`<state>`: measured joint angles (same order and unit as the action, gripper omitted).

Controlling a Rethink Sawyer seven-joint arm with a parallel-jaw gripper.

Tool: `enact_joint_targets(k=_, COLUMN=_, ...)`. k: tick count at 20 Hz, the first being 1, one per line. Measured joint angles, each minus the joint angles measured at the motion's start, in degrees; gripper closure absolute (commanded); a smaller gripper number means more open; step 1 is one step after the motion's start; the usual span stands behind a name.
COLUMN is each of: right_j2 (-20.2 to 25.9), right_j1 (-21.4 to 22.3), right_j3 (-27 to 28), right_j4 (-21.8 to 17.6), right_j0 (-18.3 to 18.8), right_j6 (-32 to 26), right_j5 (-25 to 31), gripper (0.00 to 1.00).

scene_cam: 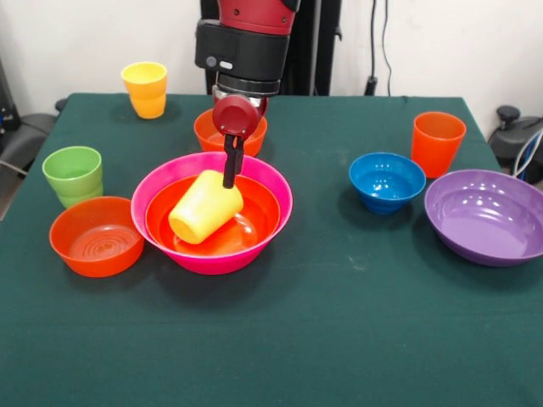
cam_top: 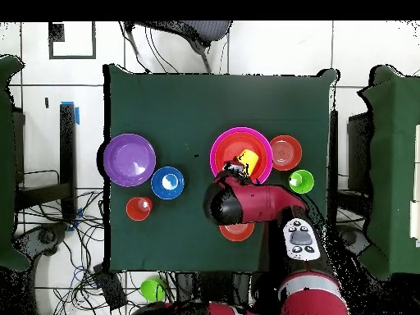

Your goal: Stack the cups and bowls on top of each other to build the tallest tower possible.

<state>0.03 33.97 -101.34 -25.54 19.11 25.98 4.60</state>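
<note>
Dark green surface (scene_cam: pixel 356 339), white wall behind. End effector (scene_cam: pixel 229 180) hangs over the tower (scene_cam: pixel 212 222); can't tell if it's wide or narrow. Tower = largest pink bowl (scene_cam: pixel 161 182) w/ a large orange bowl (scene_cam: pixel 259 212) nested inside. Just below the end effector, a glossy yellow cup (scene_cam: pixel 204 206) lies tilted in the orange bowl, long axis slanted, rim up toward the tip, which meets it. Behind the end effector: small orange bowl (scene_cam: pixel 205 129). Blue bowl (scene_cam: pixel 387 180) and purple bowl (scene_cam: pixel 485 216) off to one side, apparently empty.

Red-black arm (scene_cam: pixel 248 38) reached down from above, wrist vertical, gripper (scene_cam: pixel 229 180) low, finger spread unclear. Overhead, arm (cam_top: pixel 271 205) bent across toward table centre.
</note>
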Motion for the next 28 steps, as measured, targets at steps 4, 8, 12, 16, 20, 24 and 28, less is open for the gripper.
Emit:
enact_joint_targets(k=4, right_j2=0.1, right_j1=-0.1, right_j3=0.0, right_j4=-0.7, right_j0=0.0, right_j6=0.0, right_j5=-1.3, gripper=0.0)
enact_joint_targets(k=8, right_j2=-0.5, right_j1=-0.5, right_j3=0.5, right_j4=-0.9, right_j0=-0.5, right_j6=0.0, right_j5=-2.6, gripper=0.0)
enact_joint_targets(k=12, right_j2=-3.0, right_j1=-1.9, right_j3=1.9, right_j4=-0.9, right_j0=-2.7, right_j6=0.0, right_j5=-3.0, gripper=0.0)
enact_joint_targets(k=16, right_j2=-6.1, right_j1=-3.3, right_j3=3.3, right_j4=-0.8, right_j0=-5.8, right_j6=0.0, right_j5=-3.0, gripper=0.0)
enact_joint_targets(k=20, right_j2=-8.5, right_j1=-4.7, right_j3=4.6, right_j4=-0.8, right_j0=-8.0, right_j6=0.0, right_j5=-3.0, gripper=0.0)
enact_joint_targets(k=24, right_j2=-10.1, right_j1=-5.8, right_j3=5.4, right_j4=-0.8, right_j0=-8.7, right_j6=0.0, right_j5=-3.0, gripper=0.0)
enact_joint_targets(k=28, right_j2=-11.7, right_j1=-7.4, right_j3=6.3, right_j4=-0.8, right_j0=-8.8, right_j6=0.0, right_j5=-3.0, gripper=0.0)
